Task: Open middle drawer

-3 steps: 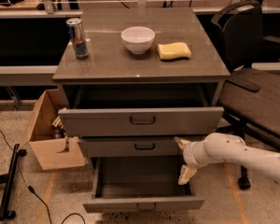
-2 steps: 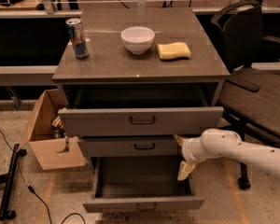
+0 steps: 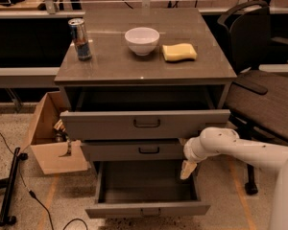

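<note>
The arm has slid a little left over the last second, so the gripper [image 3: 187,164] now sits lower right of centre in the frame. It is at the right end of the middle drawer [image 3: 115,151] and hangs over the open space of the bottom drawer [image 3: 144,209]. It is fully open, and it does not look to be holding anything. The drawers have not moved in that time. By my reading the reach is only part done: the gripper is at the drawer's edge, well right of the handle [image 3: 149,150], and the pull has not begun.

The middle drawer lies at the centre of the frame, just below the top drawer [image 3: 101,126]. Its front is flat grey metal, wide and shallow, with a small dark pull at its centre. It sits set back, seemingly shut or nearly so, while the top drawer stands partly out above it and the bottom one far out below. That overhang may crowd a straight approach to the handle.
</note>
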